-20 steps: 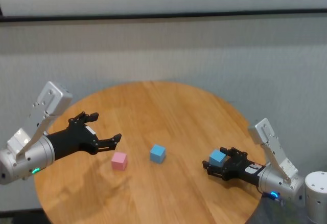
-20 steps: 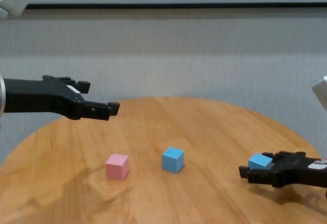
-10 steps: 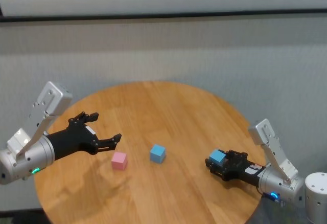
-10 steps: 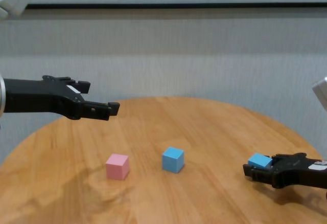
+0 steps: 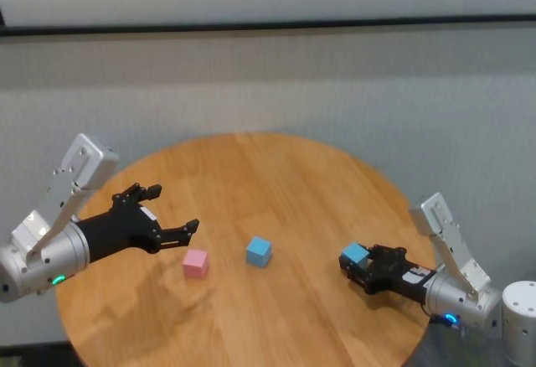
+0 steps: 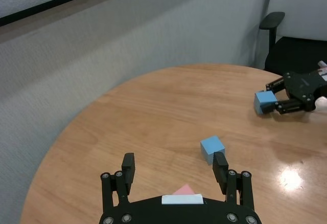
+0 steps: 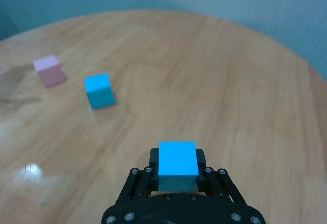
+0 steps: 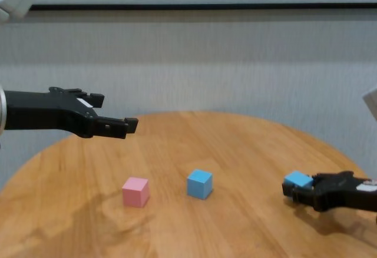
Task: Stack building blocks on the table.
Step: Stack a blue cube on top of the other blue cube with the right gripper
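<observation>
Right tool [image 5: 362, 264] clamped on light blue block [image 5: 355, 255]; left tool [image 5: 167, 216] spread wide, empty, above pink block [image 5: 195, 262].

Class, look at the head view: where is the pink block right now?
The pink block sits on the table toward the robot's left, beside the free blue block on its right, with the open left gripper hovering just above and left of it.

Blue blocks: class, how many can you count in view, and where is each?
2. One blue block sits mid-table, right of the pink block; the other blue block is gripped by the right gripper.
</observation>
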You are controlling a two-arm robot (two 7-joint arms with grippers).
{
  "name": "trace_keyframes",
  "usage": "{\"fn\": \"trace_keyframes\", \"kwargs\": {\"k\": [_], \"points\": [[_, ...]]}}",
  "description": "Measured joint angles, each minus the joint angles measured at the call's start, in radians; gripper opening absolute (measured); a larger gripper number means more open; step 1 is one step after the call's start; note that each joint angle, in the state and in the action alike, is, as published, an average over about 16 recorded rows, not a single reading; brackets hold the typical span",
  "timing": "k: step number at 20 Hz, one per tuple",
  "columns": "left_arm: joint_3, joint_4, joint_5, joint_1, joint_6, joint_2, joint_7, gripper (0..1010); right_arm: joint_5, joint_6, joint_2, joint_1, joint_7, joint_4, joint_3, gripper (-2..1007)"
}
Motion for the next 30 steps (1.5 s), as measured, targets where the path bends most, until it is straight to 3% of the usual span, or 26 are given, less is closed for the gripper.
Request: {"fn": "trace_keyframes", "kwargs": {"k": [11,20,25,30], "points": [[0.0,0.0,0.0,0.0,0.0,0.0,0.0,1002,0.0,-0.027,0.004,0.01,-0.004,-0.103,0.0,373],[0.0,0.0,0.0,0.0,0.0,0.0,0.0,1002,0.003,-0.026,0.009,0.01,-0.011,-0.203,-0.012,372],[0.0,0.0,0.0,0.0,0.0,0.0,0.0,1002,0.001,-0.025,0.004,0.019,-0.013,-0.224,-0.026,372],[0.0,0.0,0.0,0.0,0.0,0.0,0.0,1002,-0.005,-0.03,-0.011,0.04,-0.011,-0.212,-0.043,372]]}}
